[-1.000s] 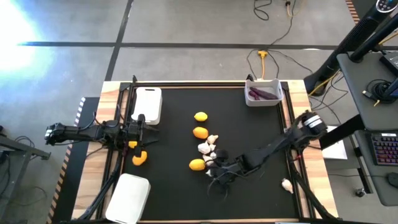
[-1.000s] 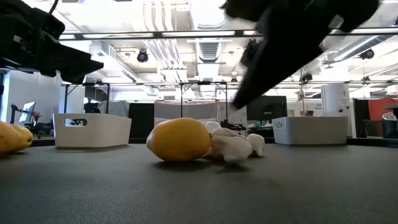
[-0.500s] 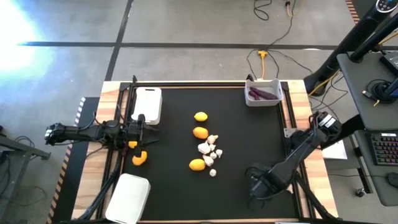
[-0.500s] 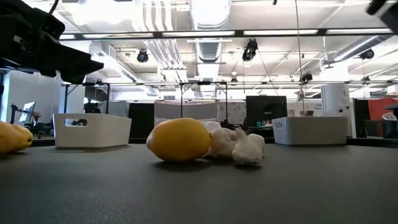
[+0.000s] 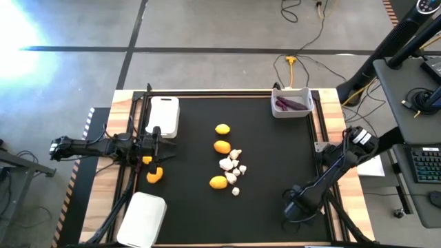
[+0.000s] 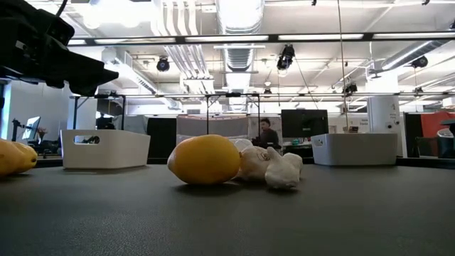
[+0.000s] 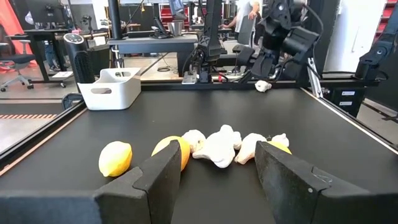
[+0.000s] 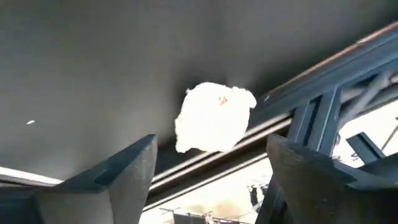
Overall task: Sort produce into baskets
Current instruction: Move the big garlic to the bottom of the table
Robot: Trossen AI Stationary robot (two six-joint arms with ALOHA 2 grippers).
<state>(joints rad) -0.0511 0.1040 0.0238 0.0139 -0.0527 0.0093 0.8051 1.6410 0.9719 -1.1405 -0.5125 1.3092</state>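
Three yellow lemons [image 5: 222, 146] and a cluster of whitish lumpy pieces [image 5: 231, 167] lie at the mat's middle. One stray whitish piece [image 8: 214, 118] lies on the mat beside the table's right rail. My right gripper [image 5: 295, 210] hovers over that piece, open and tilted down, with a finger off to each side and no contact. My left gripper [image 5: 160, 145] stands open and level at the left, with nothing between its fingers; two orange fruits [image 5: 155, 174] lie near it. The far-right basket [image 5: 293, 103] holds dark purple pieces.
A white basket [image 5: 164, 116] stands at the far left and another [image 5: 143, 217] at the near left. A metal rail [image 8: 323, 93] runs along the table's right edge, close behind the stray piece. Bare black mat lies between the pile and my right gripper.
My right gripper has left the pile at the mat's middle and swung toward the table's near right corner, sinking a little and turning and tipping as it went. It now stands over the stray whitish piece. A whitish piece at the pile's near side has shifted.
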